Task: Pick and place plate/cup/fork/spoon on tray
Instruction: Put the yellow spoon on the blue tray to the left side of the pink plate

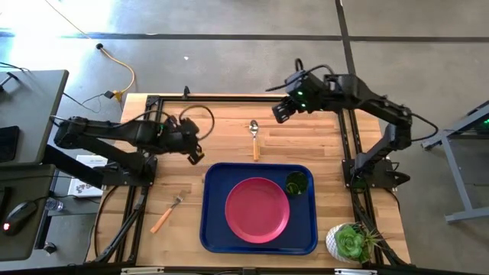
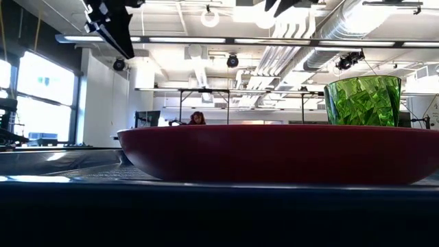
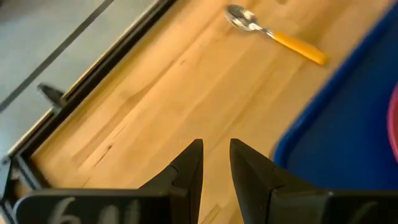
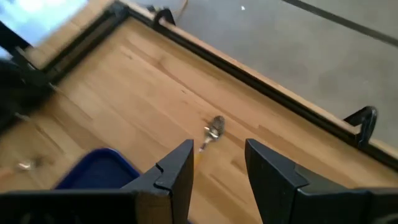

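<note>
A: Starting with the tray (image 1: 210, 229)?
B: Dark blue, lying at the near middle of the wooden surface (image 1: 321, 145). Carrying the pink-red plate (image 1: 257, 209) near its centre, and the dark green cup (image 1: 296, 183) upright in the far right corner, just beside the plate's rim (from the low view, rising above the plate's right end).

A: And the cutlery?
B: Both off the tray. Spoon (image 1: 254, 138) on bare wood just beyond the tray's far edge, bowl pointing away, yellow-orange handle toward the tray. Fork (image 1: 166, 214) left of the tray, lying at a slant, orange handle nearer the front edge, tines toward the tray.

A: Left end effector (image 1: 195, 155)?
B: Hovering above the wood near the tray's far left corner, fingers (image 3: 186, 174) parted by a narrow gap, nothing between them. Spoon and tray edge visible ahead in its wrist view.

A: Right end effector (image 1: 281, 112)?
B: Up over the far edge of the surface, right of the spoon, fingers (image 4: 177, 171) partly open, holding nothing. Spoon visible past them in its wrist view.

A: Anything else around?
B: A succulent in a white pot (image 1: 348, 243) at the near right corner, clear of the tray
</note>
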Controlling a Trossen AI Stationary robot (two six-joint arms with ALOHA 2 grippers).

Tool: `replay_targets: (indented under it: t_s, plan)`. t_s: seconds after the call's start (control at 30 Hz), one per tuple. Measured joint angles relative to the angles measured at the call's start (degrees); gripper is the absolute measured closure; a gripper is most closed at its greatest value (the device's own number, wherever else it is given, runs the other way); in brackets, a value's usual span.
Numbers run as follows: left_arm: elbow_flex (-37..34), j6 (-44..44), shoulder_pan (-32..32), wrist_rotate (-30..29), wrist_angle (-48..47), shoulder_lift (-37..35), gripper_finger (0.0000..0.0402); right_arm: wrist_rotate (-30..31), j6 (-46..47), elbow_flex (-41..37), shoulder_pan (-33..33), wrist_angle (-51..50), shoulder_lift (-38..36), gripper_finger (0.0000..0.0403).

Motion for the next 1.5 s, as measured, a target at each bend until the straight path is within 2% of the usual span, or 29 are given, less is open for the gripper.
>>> replay_targets:
  t_s: [0.17,0.43,0.7,1.0,1.2,1.5]
  plan:
    - [0.0,-1.17,3.73,-0.02,-2.01,-1.91,0.033,-3.52,-5.18,0.0,-3.06,-0.01,3.55,0.0267]
    - [0.0,-2.67,10.36,-0.81,-4.32,-2.59,0.033,-8.59,-5.73,0.0,-6.64,0.01,8.25,0.0267]
    - [0.0,3.59,18.71,-0.73,-4.26,-2.59,0.033,-13.08,1.01,0.0,-8.58,0.3,13.58,0.0267]
    - [0.0,13.69,26.74,-0.68,-4.06,-2.59,0.033,-13.59,8.75,0.0,-8.6,0.49,20.08,0.0267]
    - [0.0,20.76,29.61,-0.15,-3.29,-2.59,0.033,-17.27,10.54,0.02,-8.6,2.83,24.44,0.0267]
    - [0.0,27.16,32.11,3.43,-3.2,-2.57,0.033,-18.96,15.75,0.01,-8.6,6.26,30.18,0.0267]
